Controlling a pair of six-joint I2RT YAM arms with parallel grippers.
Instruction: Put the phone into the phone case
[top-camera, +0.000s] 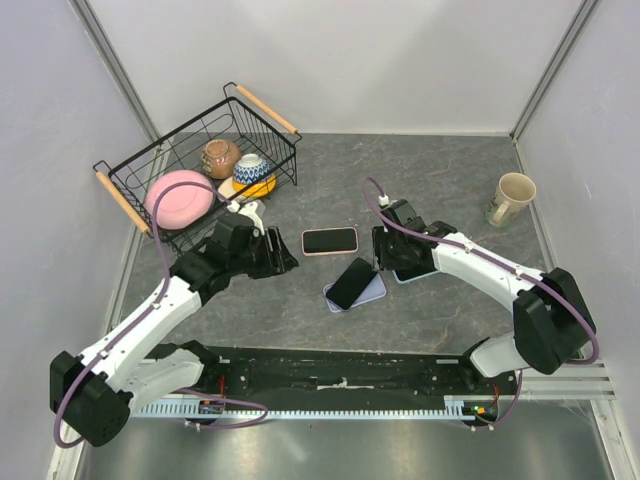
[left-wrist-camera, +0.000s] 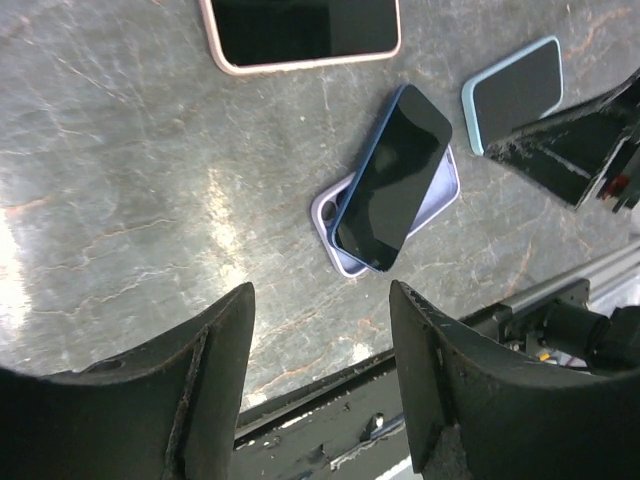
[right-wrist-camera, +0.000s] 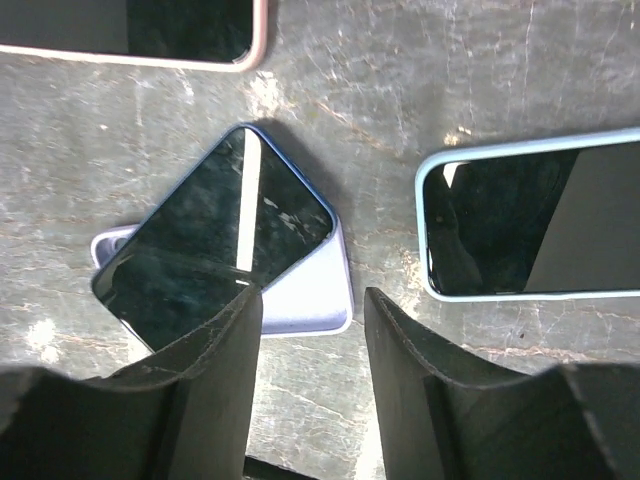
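Now | 3 phones: pink-edged (top-camera: 330, 241), blue-edged (right-wrist-camera: 520, 225), bare phone (top-camera: 350, 283) on 1 lavender case (top-camera: 376, 291) | left tool (left-wrist-camera: 320, 300), right tool (right-wrist-camera: 312, 300) part open

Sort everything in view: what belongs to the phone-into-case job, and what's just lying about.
Job: dark phone; lavender case beneath it.
Lying about: pink-cased phone; light-blue-cased phone; wire basket; pink bowl inside the basket; mug.
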